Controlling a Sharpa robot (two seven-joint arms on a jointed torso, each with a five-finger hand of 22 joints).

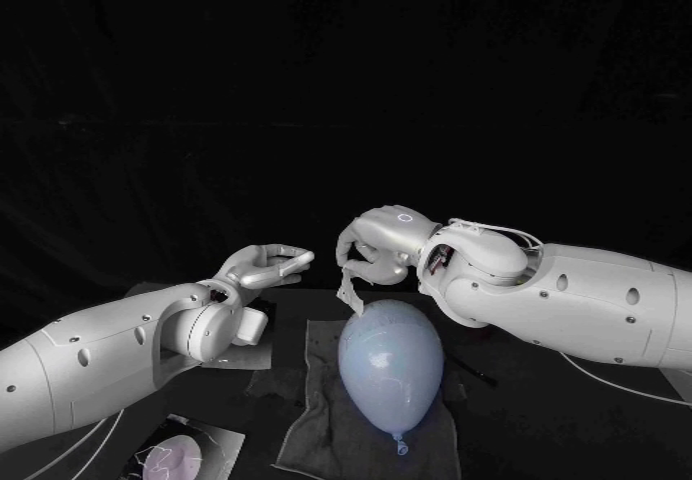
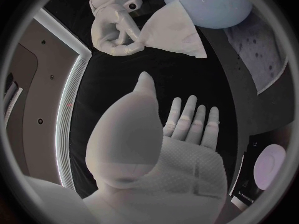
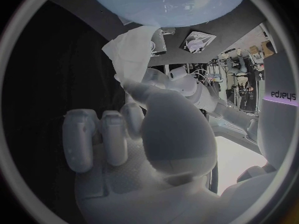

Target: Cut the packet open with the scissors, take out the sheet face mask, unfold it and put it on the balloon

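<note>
Balloon [image 1: 389,365] lying nearest, we are pinching the limp, likely slippery mask's [image 2: 171,32] edge in the right robot hand [image 1: 372,257]; left robot hand [image 1: 268,266] spread, empty.

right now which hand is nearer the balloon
Right. The right hand holds the face mask by the far end of the balloon; the left hand is off to its side.

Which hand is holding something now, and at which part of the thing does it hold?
The right hand pinches the white fabric sheet mask by one corner, above the pale blue balloon. The left hand holds nothing.
</note>
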